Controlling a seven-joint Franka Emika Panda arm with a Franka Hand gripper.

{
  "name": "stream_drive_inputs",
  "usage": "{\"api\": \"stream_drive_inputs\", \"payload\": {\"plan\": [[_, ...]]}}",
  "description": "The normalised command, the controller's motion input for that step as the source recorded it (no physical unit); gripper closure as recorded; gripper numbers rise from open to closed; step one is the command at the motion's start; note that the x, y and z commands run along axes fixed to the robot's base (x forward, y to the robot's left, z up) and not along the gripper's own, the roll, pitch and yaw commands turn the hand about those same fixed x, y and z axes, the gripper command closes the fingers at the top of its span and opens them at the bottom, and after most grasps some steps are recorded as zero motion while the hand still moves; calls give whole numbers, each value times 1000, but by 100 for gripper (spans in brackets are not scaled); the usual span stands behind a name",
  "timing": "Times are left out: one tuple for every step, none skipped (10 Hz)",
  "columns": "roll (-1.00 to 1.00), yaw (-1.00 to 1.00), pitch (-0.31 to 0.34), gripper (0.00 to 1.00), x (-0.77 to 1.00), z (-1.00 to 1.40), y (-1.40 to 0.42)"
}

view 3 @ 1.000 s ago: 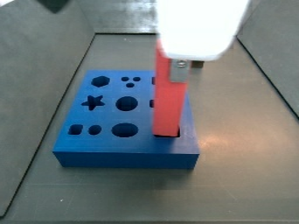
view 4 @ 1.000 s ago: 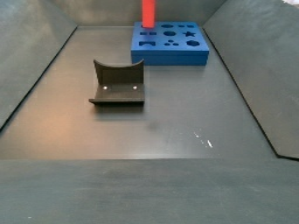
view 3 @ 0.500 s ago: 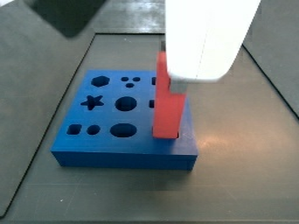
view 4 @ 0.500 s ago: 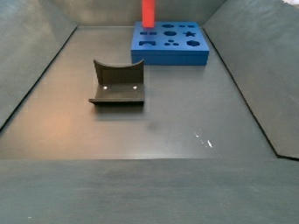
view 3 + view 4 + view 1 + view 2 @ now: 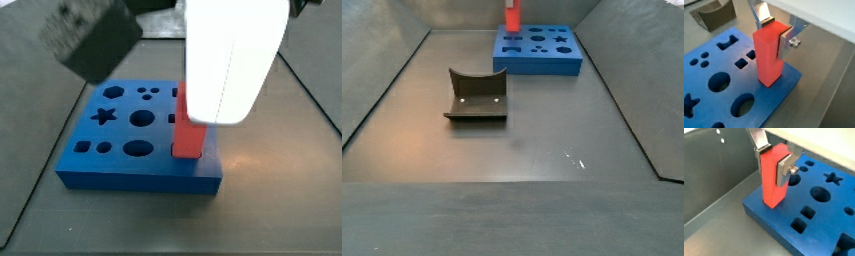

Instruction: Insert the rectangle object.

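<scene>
One gripper (image 5: 774,31) is pinching the upright red bar (image 5: 769,57) over the blue block (image 5: 724,85); it is needing straight, gentle downward pressing, staying vertical.

Tool (image 5: 774,34) cropped by wrist-view edge, rectangle object's (image 5: 191,138) upper part hidden behind blurred white arm (image 5: 234,60)

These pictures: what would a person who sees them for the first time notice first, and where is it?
First, the red-orange bar, upright, its lower end at the edge of the blue block, with the gripper above, its jaws shut on the bar's upper part. Next, the block's shaped holes, a star among them. In a side view, a dark olive block with a curved notch stands apart on the floor.
</scene>
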Motion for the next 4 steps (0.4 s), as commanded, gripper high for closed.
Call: {"api": "stream_drive_inputs", "payload": {"plan": [[13, 0, 0, 100, 6, -286, 0], [41, 0, 0, 100, 0, -249, 0], [-6, 0, -67, 100, 0, 0, 0], [0, 0, 0, 100, 0, 0, 0]]}}
